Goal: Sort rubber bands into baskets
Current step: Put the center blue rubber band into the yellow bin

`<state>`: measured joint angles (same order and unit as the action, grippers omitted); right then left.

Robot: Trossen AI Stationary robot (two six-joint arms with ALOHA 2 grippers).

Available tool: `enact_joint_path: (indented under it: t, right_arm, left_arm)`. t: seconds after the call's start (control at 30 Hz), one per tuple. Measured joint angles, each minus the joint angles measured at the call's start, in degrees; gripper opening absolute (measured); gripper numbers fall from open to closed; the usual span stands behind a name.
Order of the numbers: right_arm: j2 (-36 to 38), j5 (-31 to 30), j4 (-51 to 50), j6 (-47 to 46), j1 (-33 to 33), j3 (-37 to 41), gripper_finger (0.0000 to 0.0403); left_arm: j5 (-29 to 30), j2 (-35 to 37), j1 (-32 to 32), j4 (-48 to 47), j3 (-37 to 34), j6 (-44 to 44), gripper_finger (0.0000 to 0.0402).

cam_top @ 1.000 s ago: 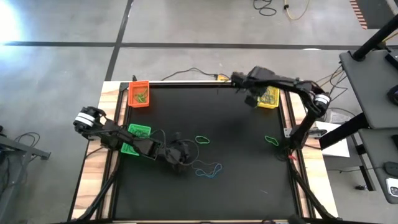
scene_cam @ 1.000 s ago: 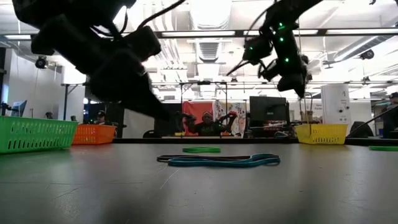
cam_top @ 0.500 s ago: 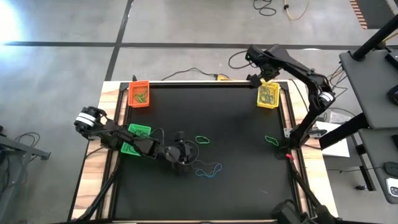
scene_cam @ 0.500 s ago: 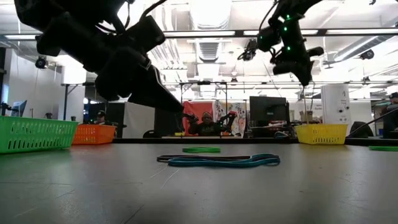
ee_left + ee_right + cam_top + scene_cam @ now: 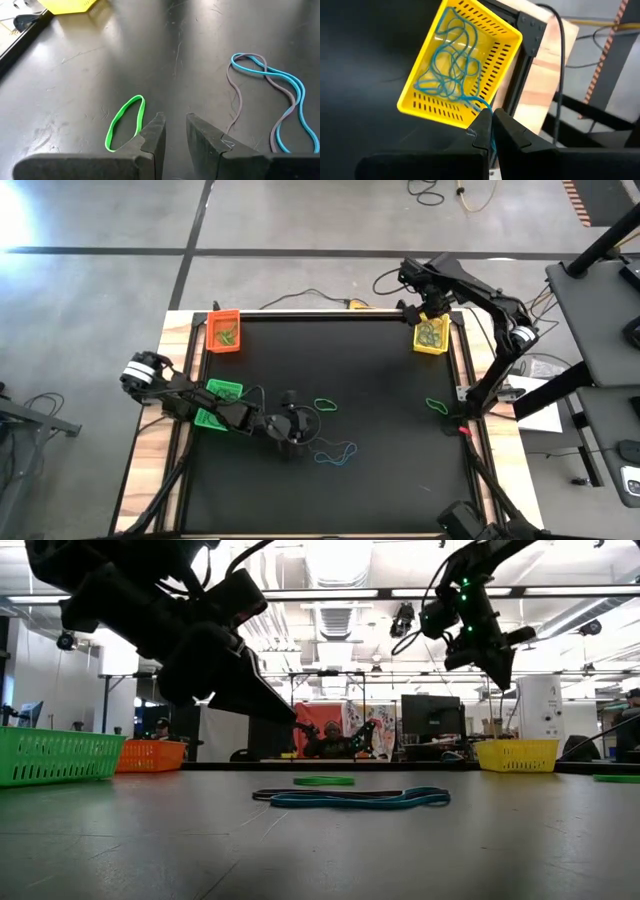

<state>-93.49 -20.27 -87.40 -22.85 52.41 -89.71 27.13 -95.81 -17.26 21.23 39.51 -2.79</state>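
While sorting is plainly under way, it is not finished, and positions below are given relative to the yellow basket (image 5: 431, 335) at the tabletop's (image 5: 380, 470) far right corner. Nearest the front edge, well away from that basket, a blue band tangled with a grey one (image 5: 335, 452) lies loose, with a green band (image 5: 326, 405) just beyond it. The left claw (image 5: 291, 438) hovers low beside both, its fingers a narrow gap apart and holding nothing; the left wrist view shows the green band (image 5: 125, 123) just off one fingertip. Another green band (image 5: 437, 406) lies loose near the right edge, on the near side of the yellow basket. At the left edge, the green basket (image 5: 219, 402) sits partly under the left arm, its contents hidden. Farther back, the orange basket (image 5: 224, 332) holds green bands. Over the yellow basket, which holds a heap of blue bands (image 5: 450, 67), the right claw (image 5: 433, 310) is pressed together, seemingly pinching a blue strand. Judged so, at least four bands remain unsorted.
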Motion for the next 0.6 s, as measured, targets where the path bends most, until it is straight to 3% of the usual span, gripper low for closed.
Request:
enact_joint_path:
  t: [0.37, 0.6]
  right_arm:
    - [-0.39, -0.07, 8.63, -9.44, 0.92, 10.13, 0.0009]
    - [-0.39, -0.22, 21.26, -12.12, 2.01, 17.99, 0.0011]
  left_arm:
    - [-0.01, 0.0, 0.0, -1.25, 0.0, -0.02, 0.0061]
    - [-0.01, 0.0, 0.0, -1.62, 0.0, 0.06, 0.0061]
